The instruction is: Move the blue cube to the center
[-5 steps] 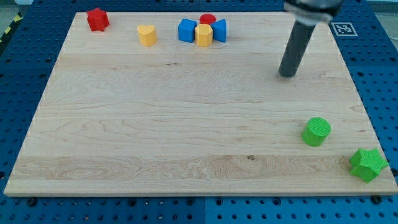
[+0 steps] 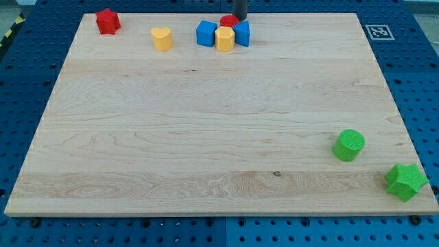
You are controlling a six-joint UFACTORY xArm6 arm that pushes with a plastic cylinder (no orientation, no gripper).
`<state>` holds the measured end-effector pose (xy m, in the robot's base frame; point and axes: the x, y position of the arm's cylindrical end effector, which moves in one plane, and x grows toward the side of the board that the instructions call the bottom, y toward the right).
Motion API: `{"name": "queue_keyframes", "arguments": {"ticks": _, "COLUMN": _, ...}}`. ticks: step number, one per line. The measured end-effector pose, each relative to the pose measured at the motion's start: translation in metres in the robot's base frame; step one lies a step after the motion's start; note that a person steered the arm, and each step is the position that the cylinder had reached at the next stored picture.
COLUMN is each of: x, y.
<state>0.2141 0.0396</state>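
Blue cube (image 2: 206,33), a small plastic block, sits near the view's top edge of the pale wooden surface (image 2: 206,137), a little left of the middle. It looks about as wide as it is tall, so I cannot pick out a long side. One flat face looks toward the view's bottom.

A yellow plastic block with many sides (image 2: 224,38) touches the cube on the view's right. Another blue plastic block (image 2: 242,33) sits just on the other side of the yellow one. Its exact shape is hard to tell. A red round plastic block (image 2: 228,21) peeks out behind the yellow one, toward the view's top.

My tip (image 2: 241,18) is at the very top of the view. It is right by the red round block and the second blue block, and a little way to the view's right of the blue cube. I have no pincer, only a dark rod.

A yellow heart-shaped block (image 2: 162,38) sits to the view's left of the cube. A red star-shaped block (image 2: 107,21) is near the top left corner. A green round block (image 2: 349,145) and a green star-shaped block (image 2: 405,181) sit well apart from the cube, near the bottom right.
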Motion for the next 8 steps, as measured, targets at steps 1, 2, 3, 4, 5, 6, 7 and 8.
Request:
{"name": "queue_keyframes", "arguments": {"ticks": 1, "x": 0.041, "y": -0.004}}
{"name": "queue_keyframes", "arguments": {"ticks": 2, "x": 0.042, "y": -0.004}}
{"name": "queue_keyframes", "arguments": {"ticks": 3, "x": 0.048, "y": 0.002}}
{"name": "queue_keyframes", "arguments": {"ticks": 4, "x": 0.068, "y": 0.002}}
{"name": "queue_keyframes", "arguments": {"ticks": 5, "x": 0.082, "y": 0.013}}
{"name": "queue_keyframes", "arguments": {"ticks": 6, "x": 0.092, "y": 0.040}}
{"name": "queue_keyframes", "arguments": {"ticks": 7, "x": 0.104, "y": 0.048}}
{"name": "queue_keyframes", "arguments": {"ticks": 8, "x": 0.104, "y": 0.048}}
